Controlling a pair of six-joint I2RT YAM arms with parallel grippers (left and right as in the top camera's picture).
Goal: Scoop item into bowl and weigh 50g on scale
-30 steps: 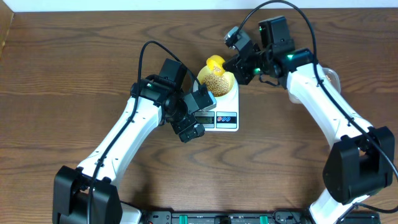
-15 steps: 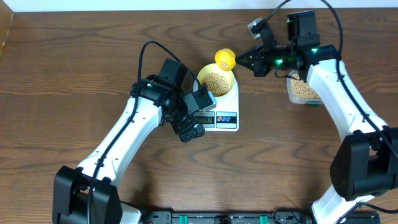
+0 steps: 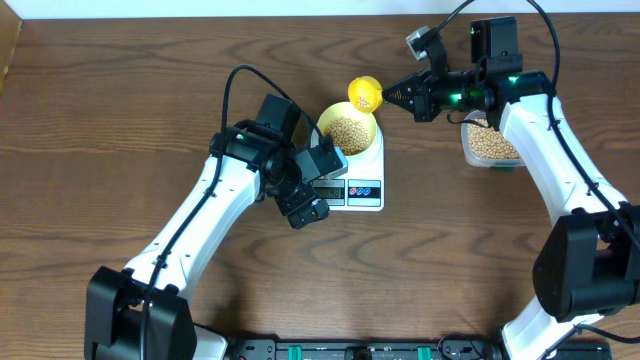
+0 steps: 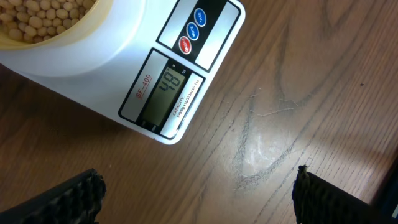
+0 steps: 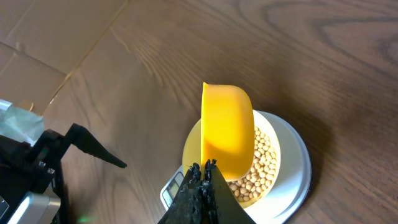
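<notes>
Now I am holding the right hand (image 3: 393, 97), pinching the scoop (image 3: 364, 94), off the bowl (image 3: 326, 117) toward one o'clock, pour seemingly done, left hand (image 3: 316, 187) spread by the scale (image 3: 375, 160).

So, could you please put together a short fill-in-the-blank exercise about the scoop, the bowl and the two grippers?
1. The ____ gripper is shut on the scoop.
2. The left gripper hangs beside the scale with its jaws ____.
3. The bowl of beans stands on the scale and, like the scoop, is ____ in colour.
Missing words: right; open; yellow.
</notes>
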